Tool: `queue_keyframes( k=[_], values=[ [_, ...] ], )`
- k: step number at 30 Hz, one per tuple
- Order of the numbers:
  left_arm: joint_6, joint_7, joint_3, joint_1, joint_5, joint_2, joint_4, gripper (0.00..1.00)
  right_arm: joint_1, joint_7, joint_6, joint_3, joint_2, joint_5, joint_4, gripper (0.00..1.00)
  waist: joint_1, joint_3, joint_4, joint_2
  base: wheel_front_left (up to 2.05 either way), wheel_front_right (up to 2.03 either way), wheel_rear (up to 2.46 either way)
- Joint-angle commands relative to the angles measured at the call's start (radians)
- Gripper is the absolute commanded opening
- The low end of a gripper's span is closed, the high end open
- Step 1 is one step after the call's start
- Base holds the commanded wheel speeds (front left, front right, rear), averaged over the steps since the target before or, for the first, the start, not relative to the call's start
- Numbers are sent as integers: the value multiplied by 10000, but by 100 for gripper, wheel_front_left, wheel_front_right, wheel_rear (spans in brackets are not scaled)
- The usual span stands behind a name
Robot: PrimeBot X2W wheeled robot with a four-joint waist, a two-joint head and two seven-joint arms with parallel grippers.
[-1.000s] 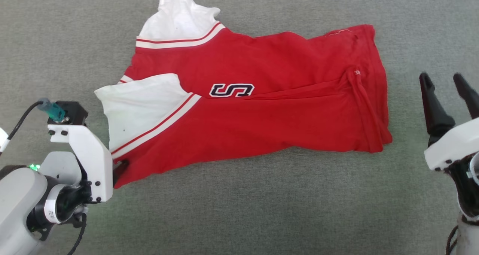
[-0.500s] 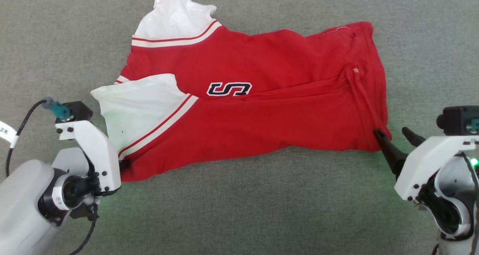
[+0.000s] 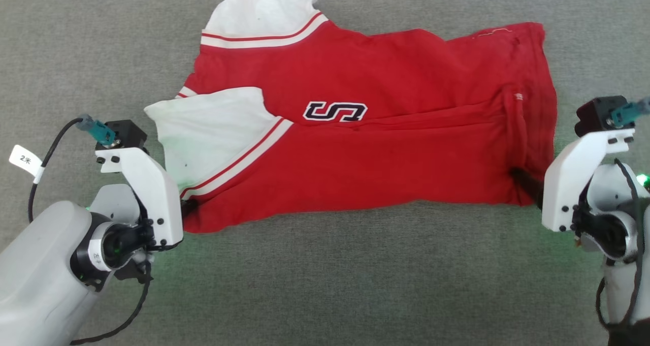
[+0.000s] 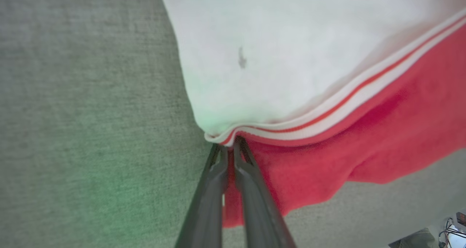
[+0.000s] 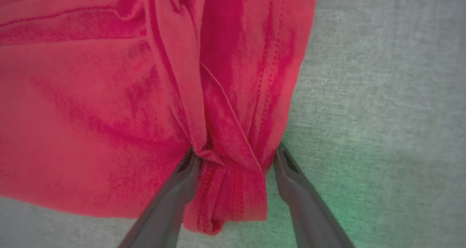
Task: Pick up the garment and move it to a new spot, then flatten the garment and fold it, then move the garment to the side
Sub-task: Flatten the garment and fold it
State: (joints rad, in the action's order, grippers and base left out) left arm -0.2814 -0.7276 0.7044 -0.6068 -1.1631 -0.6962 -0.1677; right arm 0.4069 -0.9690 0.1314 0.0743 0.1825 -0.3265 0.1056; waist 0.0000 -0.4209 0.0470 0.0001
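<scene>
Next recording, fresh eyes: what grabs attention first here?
A red garment with white sleeves lies wrinkled mid-frame on the grey fabric surface. The left pincer is shut on its near left corner, by the striped seam; the right pincer stands open astride the bunched hem corner.

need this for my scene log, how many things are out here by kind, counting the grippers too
garment: 1
gripper: 2 (left gripper shut on the garment, right gripper open around its bunched red hem)
grey surface: 1
total: 4
</scene>
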Motion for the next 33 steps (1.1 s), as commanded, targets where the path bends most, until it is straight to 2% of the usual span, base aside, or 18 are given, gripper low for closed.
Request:
queue_keyframes(
  k=[1,3,7,13,18,28,31,33],
  values=[
    [113,84,366,175,43,600,-146,0,-305,-243,-14,-225,-164,16,699,0,0,-34,55,-1,0,0,0],
    [135,155,303,134,27,625,-197,0,-330,-625,-13,-539,91,-18,968,0,0,-36,112,-1,0,0,0],
    [149,190,196,71,-24,532,-228,0,-61,-721,-22,-377,354,-128,760,0,0,24,182,-1,0,0,0],
    [-96,-12,-89,84,-121,-44,226,0,104,-1249,-19,-338,667,-620,-196,0,0,199,198,-1,0,0,0],
    [-573,-363,-198,276,-85,-696,1291,0,-102,-1946,-19,-202,970,-982,-1287,0,0,344,247,-1,0,0,0],
    [-2022,-706,-385,1544,-226,-1976,4219,0,-1651,-3648,-19,714,1203,-1484,-3661,0,0,437,323,-1,0,0,0],
    [-2211,-547,-505,1862,-314,-2131,4608,0,-1951,-3749,-19,969,1134,-1487,-3980,0,0,381,339,-1,0,0,0],
    [-2151,-422,-523,2019,-321,-2148,4662,0,-2141,-3708,-19,1032,1087,-1379,-4004,0,0,346,354,-1,0,0,0]
  ],
)
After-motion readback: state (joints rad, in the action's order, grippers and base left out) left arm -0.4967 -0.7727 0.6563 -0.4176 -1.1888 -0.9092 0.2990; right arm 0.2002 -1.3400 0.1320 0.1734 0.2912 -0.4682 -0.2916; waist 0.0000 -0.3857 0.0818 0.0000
